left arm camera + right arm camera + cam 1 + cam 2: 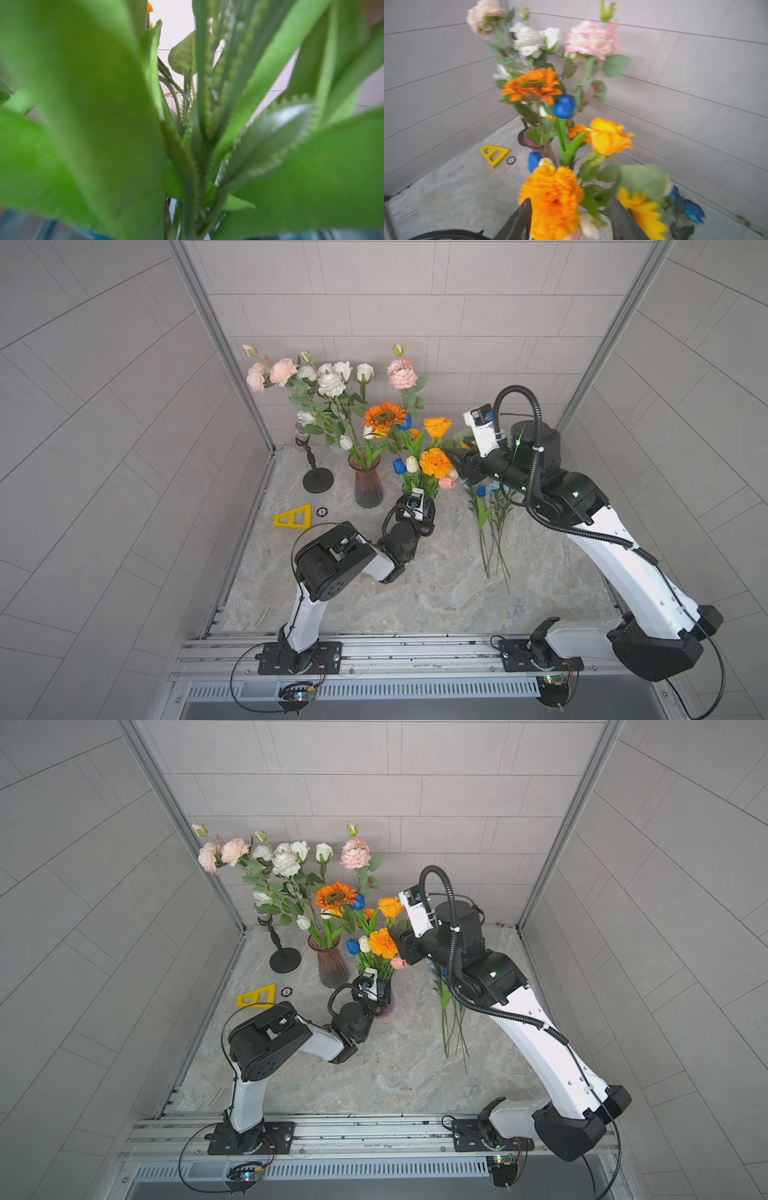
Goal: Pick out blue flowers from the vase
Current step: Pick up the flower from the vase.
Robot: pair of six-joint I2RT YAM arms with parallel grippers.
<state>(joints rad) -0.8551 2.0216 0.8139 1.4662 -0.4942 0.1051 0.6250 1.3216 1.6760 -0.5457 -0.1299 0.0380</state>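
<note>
A: Where are the blue flowers?

B: Two blue tulips stand in the near vase [384, 998], among orange blooms: one low [399, 466], beside a white bud [412, 464], one high [406, 422] by the sunflower [384, 416]. Others lie on the counter [415, 597] to the right, one blue bud [481, 490] showing under the right arm.

A: And the right hand?

B: The right hand [571, 220] hangs just beside the marigold [435, 462]. Its wrist view shows the fingers [519, 220] spread apart, the marigold between them, nothing gripped.

A: The left hand?

B: It sits at the near vase, hidden under its own wrist camera [415, 499]. Its view shows only leaves [93, 124] and stems. I cannot tell whether it grips.

A: The other vase?

B: The pink vase [368, 485] holds white and pink blooms, further back.
</note>
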